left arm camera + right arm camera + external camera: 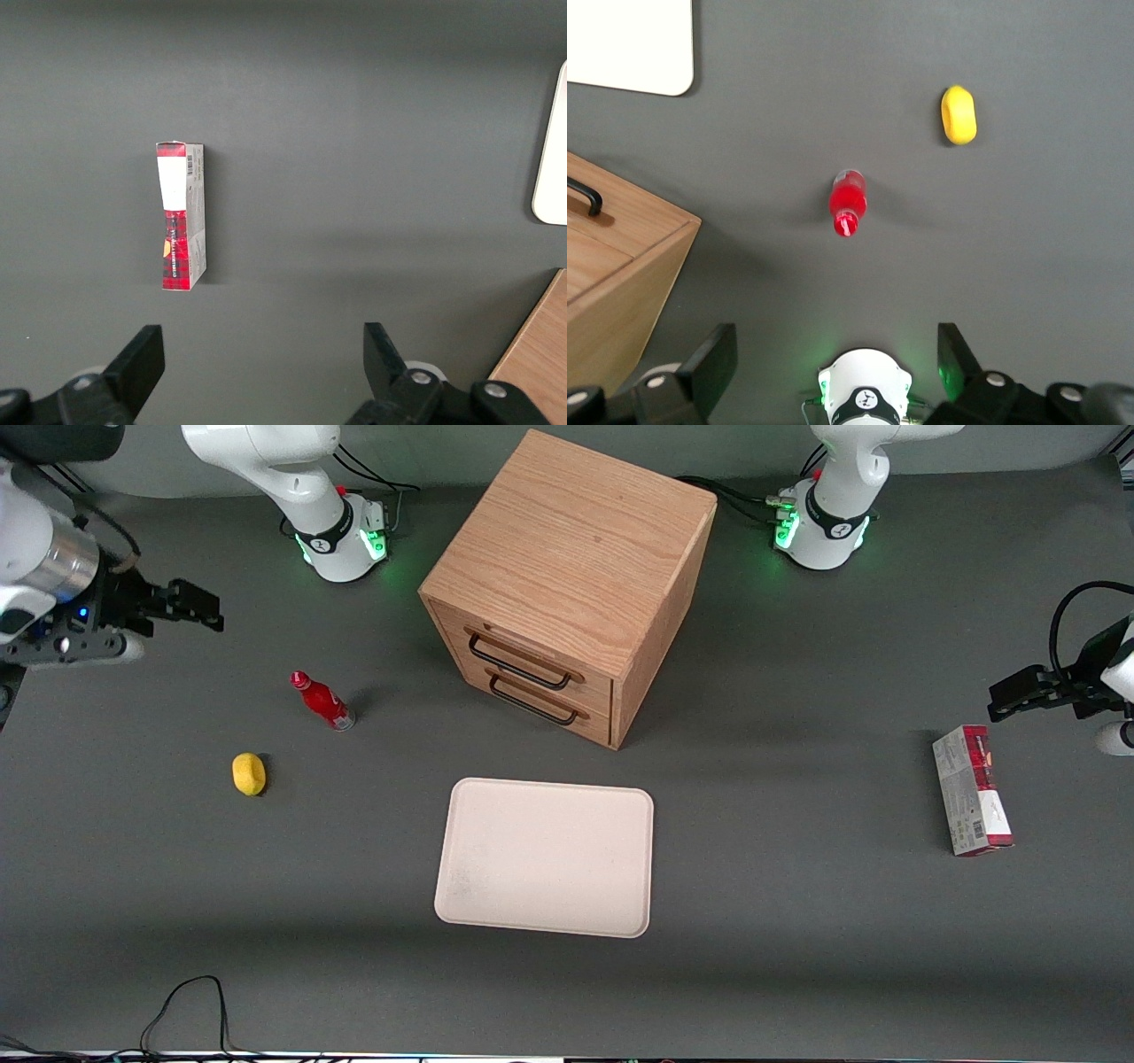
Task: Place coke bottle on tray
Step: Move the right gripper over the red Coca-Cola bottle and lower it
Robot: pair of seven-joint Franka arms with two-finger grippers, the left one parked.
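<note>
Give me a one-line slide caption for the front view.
Open gripper hangs apart from the upright coke bottle, which stands on the table; the tray lies bare in front of the drawer cabinet.

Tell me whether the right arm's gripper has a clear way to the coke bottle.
Probably yes: the gripper hangs open above the table, the coke bottle stands alone, and the lemon sits apart.

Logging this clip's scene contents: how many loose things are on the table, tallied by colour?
Red: 2, the coke bottle and the red-and-grey carton
Yellow: 1, the lemon-like object
Cream-pink: 1, the tray
Wood: 1, the drawer cabinet
Total: 5
The gripper hangs open, holding nothing.
</note>
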